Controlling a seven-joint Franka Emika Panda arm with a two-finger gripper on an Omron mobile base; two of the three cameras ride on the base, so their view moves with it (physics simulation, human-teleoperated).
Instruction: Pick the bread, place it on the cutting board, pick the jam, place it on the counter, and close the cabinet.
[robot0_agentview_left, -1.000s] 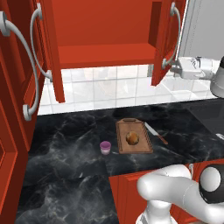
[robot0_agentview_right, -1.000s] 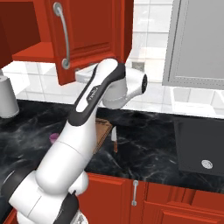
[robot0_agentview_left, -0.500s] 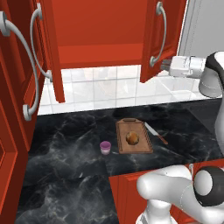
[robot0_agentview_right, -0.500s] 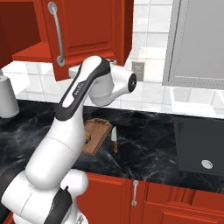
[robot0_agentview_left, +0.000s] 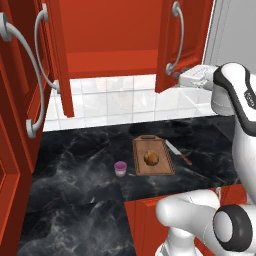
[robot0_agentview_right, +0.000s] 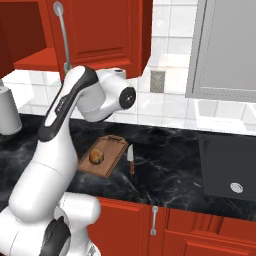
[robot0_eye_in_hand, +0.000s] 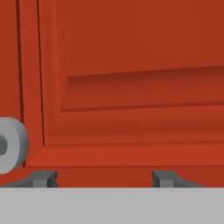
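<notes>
A glossy white rounded arm (robot0_agentview_right: 60, 145) with black joint bands and dark grey round end caps.

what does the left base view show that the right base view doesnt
Left base view alone: the purple jam jar on the counter beside the cutting board, and the left cabinet door standing open.

Right base view alone: a grey canister at the far left and a wall outlet.

Both: the bread lying on the cutting board, a knife next to the board, the black marble counter, and the arm raised at the right cabinet door.
</notes>
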